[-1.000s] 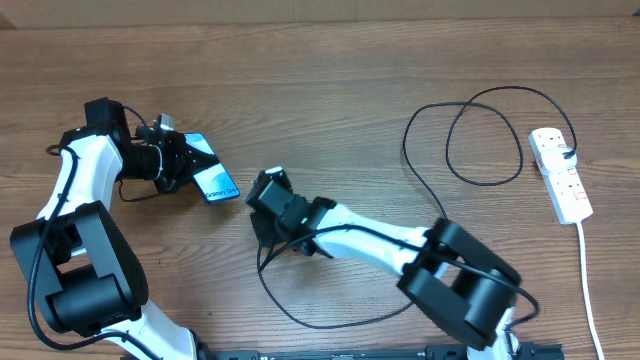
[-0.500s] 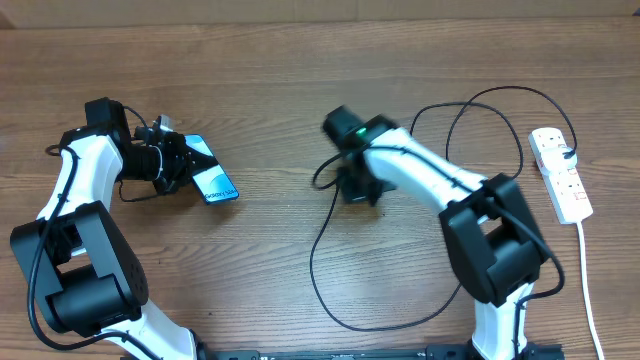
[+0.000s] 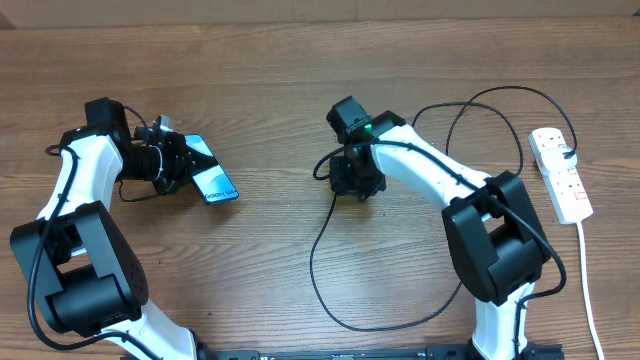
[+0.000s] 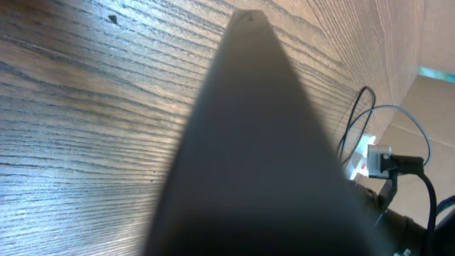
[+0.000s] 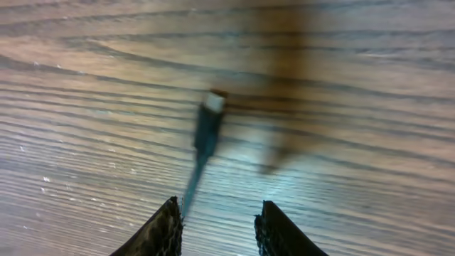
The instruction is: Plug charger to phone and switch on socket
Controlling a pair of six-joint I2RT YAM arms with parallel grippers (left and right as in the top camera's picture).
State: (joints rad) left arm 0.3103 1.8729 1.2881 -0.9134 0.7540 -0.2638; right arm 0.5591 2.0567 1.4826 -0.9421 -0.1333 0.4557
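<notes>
The phone (image 3: 214,177), with a blue screen, lies tilted at the left with its middle in my left gripper (image 3: 176,161), which is shut on it. In the left wrist view the phone (image 4: 249,163) is a dark blur that hides the fingers. The charger cable (image 3: 314,268) loops over the table from my right gripper (image 3: 352,186) round to the socket (image 3: 560,175), a white power strip at the far right. In the right wrist view the jaws (image 5: 217,226) are apart. The cable's plug tip (image 5: 210,114) is blurred ahead of them, and the cable runs along the left finger's inner side.
The socket's thick white cord (image 3: 590,290) runs to the front edge at the right. More cable loops (image 3: 485,135) lie left of the socket. The socket also shows far off in the left wrist view (image 4: 367,159).
My right arm swung from the table's middle to the right and farther back, and the cable's end and near loop went with it. The left arm and the phone stayed still.
</notes>
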